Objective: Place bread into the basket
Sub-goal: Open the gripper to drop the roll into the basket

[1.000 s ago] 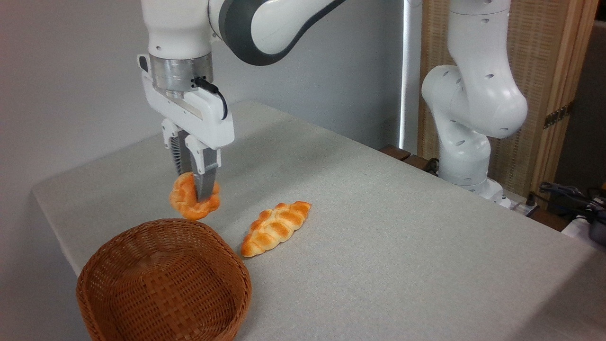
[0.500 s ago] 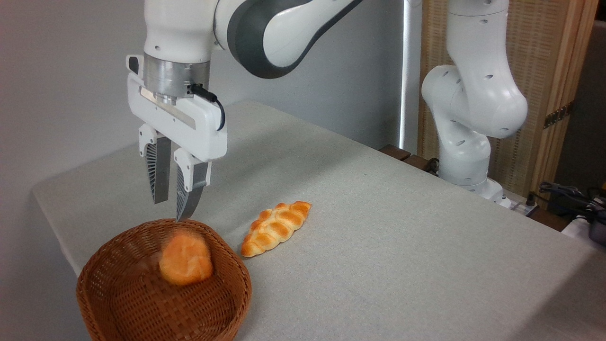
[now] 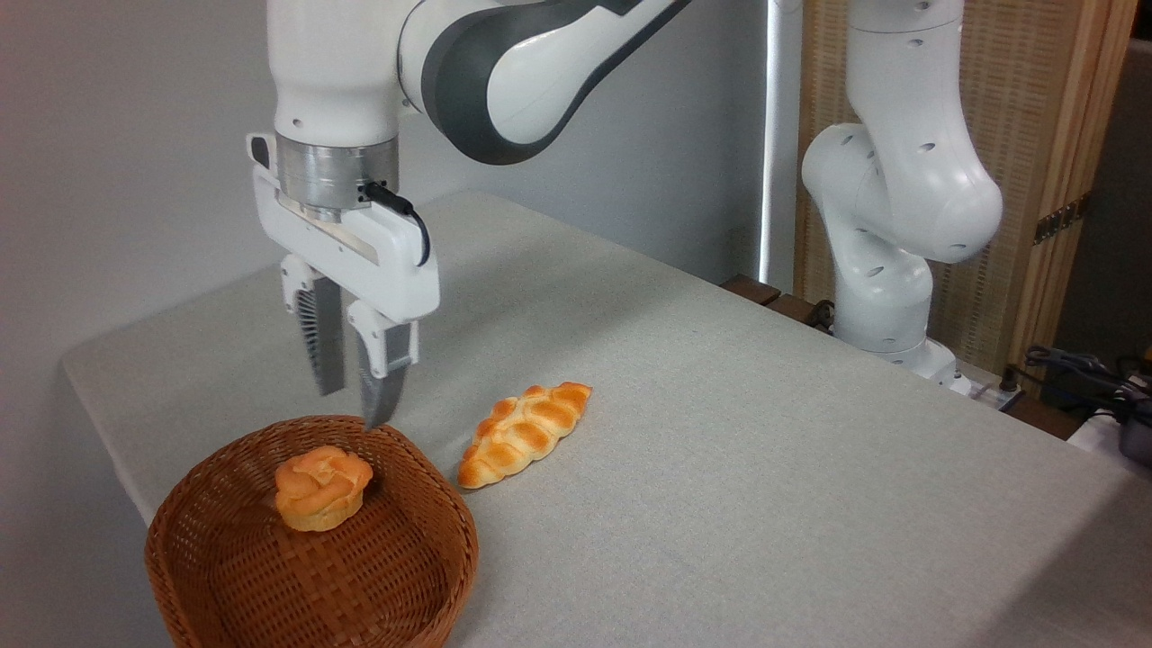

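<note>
White and silver, the pincer hangs from the robot arm with its two fingers pointing straight down, spread apart and holding nothing. Its fingertips sit just above the far rim of the basket, not touching it.

Below and slightly in front of the fingertips, the bread, a small round orange-golden bun with a swirled top, rests upright inside the brown woven wicker basket, on the far part of its floor. The basket stands at the near left corner of the counter, which is covered in pale grey cloth.

Just to the right of the basket, apart from its rim, a longer braided loaf with pointed ends lies flat on the counter, angled away toward the right. Nothing lies between the pincer and the basket.

Farther right, the arm's white base rises beyond the counter's far edge, in front of a woven wooden screen. Dark cables lie at the far right.
</note>
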Controlling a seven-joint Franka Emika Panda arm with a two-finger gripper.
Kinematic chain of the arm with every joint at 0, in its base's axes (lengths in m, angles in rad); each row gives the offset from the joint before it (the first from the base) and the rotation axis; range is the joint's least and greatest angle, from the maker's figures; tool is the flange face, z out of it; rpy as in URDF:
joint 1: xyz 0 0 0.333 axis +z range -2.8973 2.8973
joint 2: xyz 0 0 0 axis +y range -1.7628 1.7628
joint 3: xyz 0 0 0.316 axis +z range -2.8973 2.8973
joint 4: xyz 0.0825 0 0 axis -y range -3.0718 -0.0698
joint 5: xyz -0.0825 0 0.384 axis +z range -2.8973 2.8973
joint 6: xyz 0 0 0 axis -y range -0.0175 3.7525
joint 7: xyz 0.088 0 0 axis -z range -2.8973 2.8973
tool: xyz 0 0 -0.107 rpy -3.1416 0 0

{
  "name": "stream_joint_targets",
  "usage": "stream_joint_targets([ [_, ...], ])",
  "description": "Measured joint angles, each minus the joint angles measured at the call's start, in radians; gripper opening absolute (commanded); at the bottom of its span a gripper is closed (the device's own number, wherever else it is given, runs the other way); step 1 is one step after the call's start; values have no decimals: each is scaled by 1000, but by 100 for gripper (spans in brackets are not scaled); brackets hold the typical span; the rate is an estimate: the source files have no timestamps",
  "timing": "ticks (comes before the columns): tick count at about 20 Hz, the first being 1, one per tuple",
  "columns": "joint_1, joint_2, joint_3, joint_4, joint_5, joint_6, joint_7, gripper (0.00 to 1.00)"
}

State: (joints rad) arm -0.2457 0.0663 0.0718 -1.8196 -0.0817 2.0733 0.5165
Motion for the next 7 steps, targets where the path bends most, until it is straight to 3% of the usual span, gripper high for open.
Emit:
stream_joint_targets([
  [3,-2,-8,-2,4,65,-150,0,100],
  [7,-5,-24,-2,21,80,-217,0,100],
])
